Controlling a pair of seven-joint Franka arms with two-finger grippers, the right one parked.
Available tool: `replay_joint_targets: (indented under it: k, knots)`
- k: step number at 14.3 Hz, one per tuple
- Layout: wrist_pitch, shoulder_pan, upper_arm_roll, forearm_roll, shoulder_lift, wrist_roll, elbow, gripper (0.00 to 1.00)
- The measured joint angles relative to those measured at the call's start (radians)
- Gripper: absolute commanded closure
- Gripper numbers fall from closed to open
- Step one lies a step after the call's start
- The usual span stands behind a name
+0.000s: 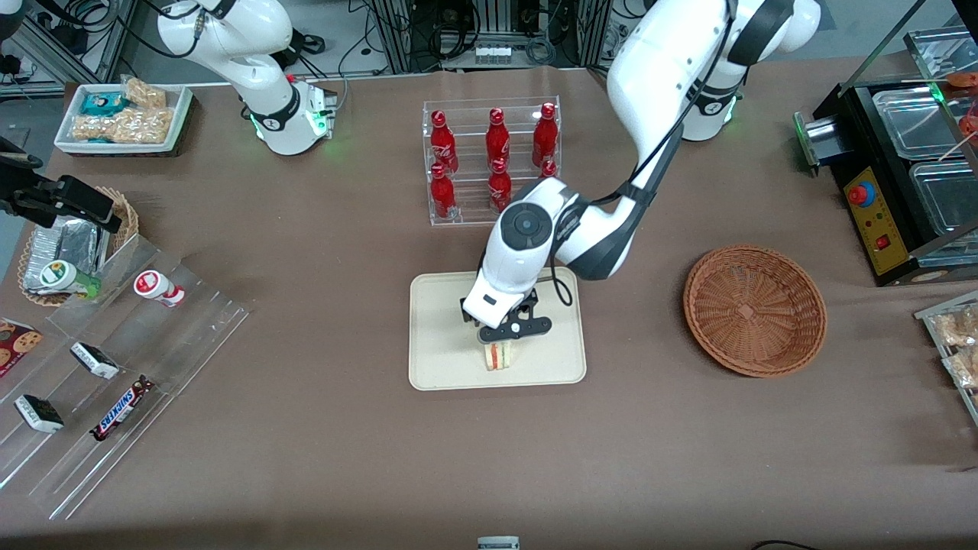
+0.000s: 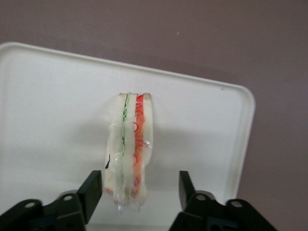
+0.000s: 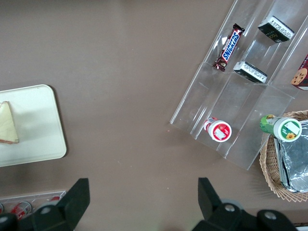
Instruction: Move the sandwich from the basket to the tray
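wrapped sandwich (image 2: pixel 129 149) upright on tray (image 2: pixel 43 115); basket (image 1: pixel 755 309) empty.

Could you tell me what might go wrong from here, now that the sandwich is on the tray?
The sandwich stands on edge on the tray below the open, lifted claw, so it may still topple. The fingers are well above the clear wrap, but could snag it and drag the sandwich along if they came back down. It stands about mid-tray, so a nudge is unlikely to push it off.
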Motion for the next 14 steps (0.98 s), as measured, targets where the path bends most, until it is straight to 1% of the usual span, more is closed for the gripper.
replay_joint_targets:
  k: [2, 5, 7, 10, 14]
  knots:
    - [-0.079, 0.001, 0.005, 0.006, -0.071, 0.0, 0.001, 0.0]
    - [-0.226, 0.001, 0.021, 0.057, -0.162, 0.0, -0.004, 0.0]
    - [-0.299, 0.017, 0.035, 0.07, -0.205, -0.001, -0.023, 0.0]
    - [-0.318, 0.108, 0.045, 0.071, -0.26, 0.041, -0.093, 0.0]
    - [-0.322, 0.262, 0.049, 0.068, -0.4, 0.235, -0.249, 0.0]
